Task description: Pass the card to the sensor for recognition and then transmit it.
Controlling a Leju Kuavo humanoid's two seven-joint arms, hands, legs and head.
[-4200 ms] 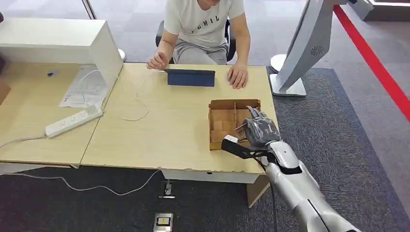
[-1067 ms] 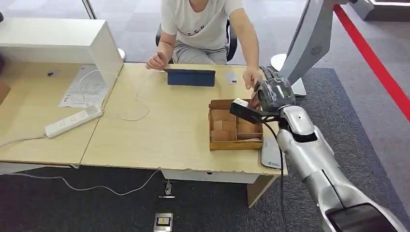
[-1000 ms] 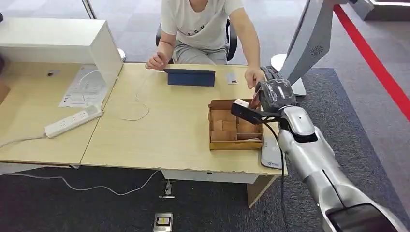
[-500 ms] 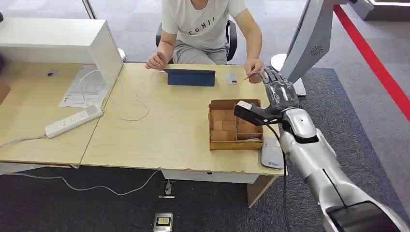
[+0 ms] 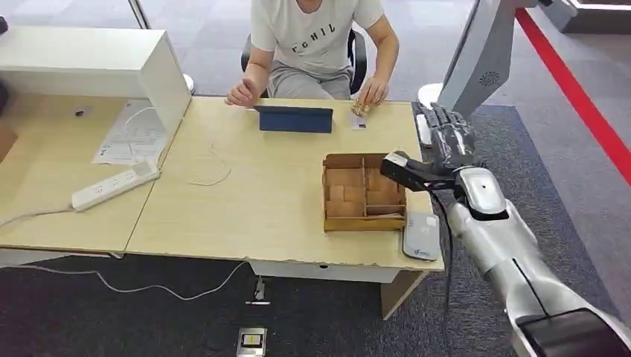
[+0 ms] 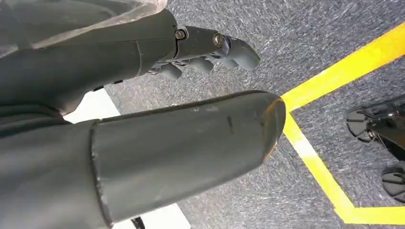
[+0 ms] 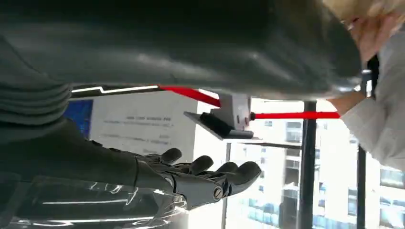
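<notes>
The right hand (image 5: pixel 446 141) hovers empty, fingers spread, beyond the cardboard tray (image 5: pixel 363 192). The person's hand (image 5: pixel 370 94) holds the card (image 5: pixel 361 108). Risk: the arm sweeping the tray when retracting.

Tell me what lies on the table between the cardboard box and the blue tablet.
In the head view, nothing: bare tabletop lies between the cardboard box and the blue tablet. The white cable lies off to the side.

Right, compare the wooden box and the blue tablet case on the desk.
The wooden box is tan, open-topped and split into compartments; the tablet case is dark blue and propped open. The box sits near the robot hand; the case lies at the far edge, before the person. Both rest on the desk.
</notes>
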